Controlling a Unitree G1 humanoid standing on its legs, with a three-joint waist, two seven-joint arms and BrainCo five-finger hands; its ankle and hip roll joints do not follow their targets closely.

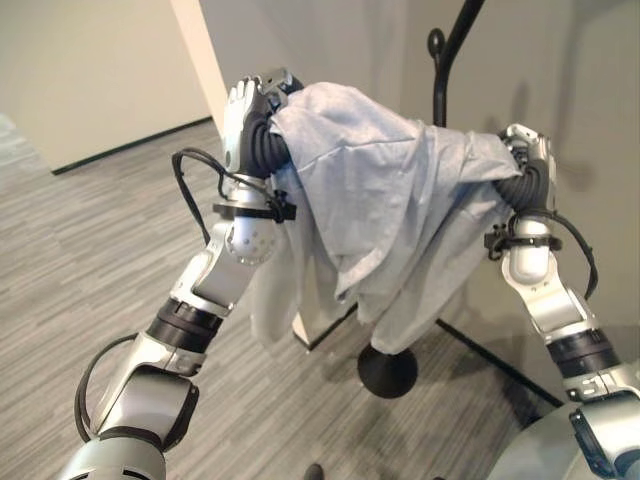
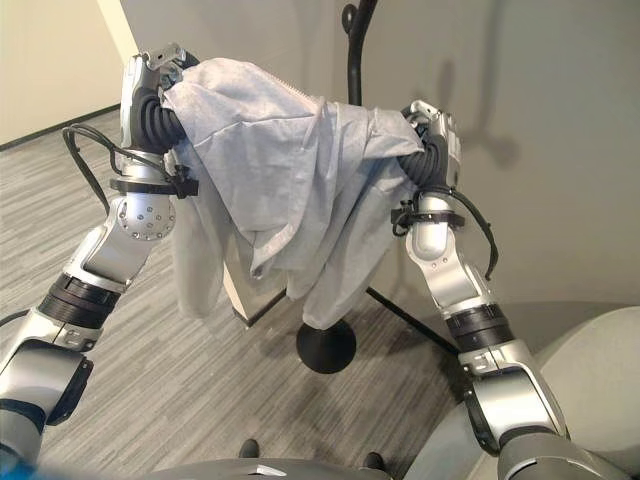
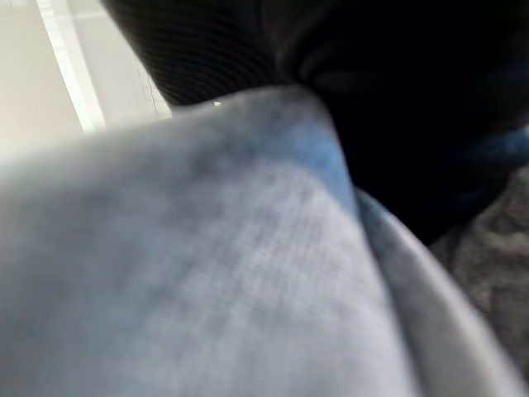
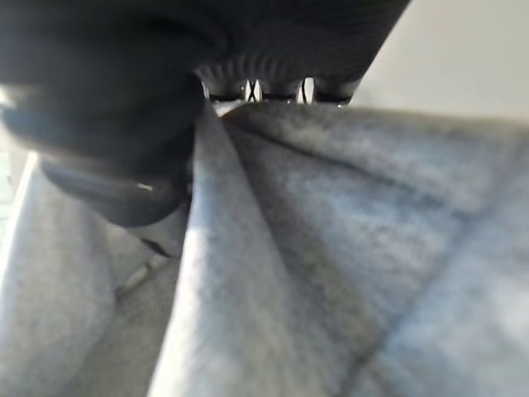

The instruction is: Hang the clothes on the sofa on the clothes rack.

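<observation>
Clearly, the left robot hand [image 1: 243,108] and right robot hand [image 2: 432,125] are raised with the grey garment [image 1: 380,220] draped between them. Their fingers are buried in cloth, and both grip it. The garment is held before the black clothes rack [image 1: 447,60], not yet hung; the rack's top is cut off.

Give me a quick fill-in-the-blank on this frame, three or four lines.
1. The light grey garment is draped across both ____.
2. The black clothes rack stands ____ the garment.
3. The rack's round base rests on the ____.

Missing words: hands; behind; floor
</observation>
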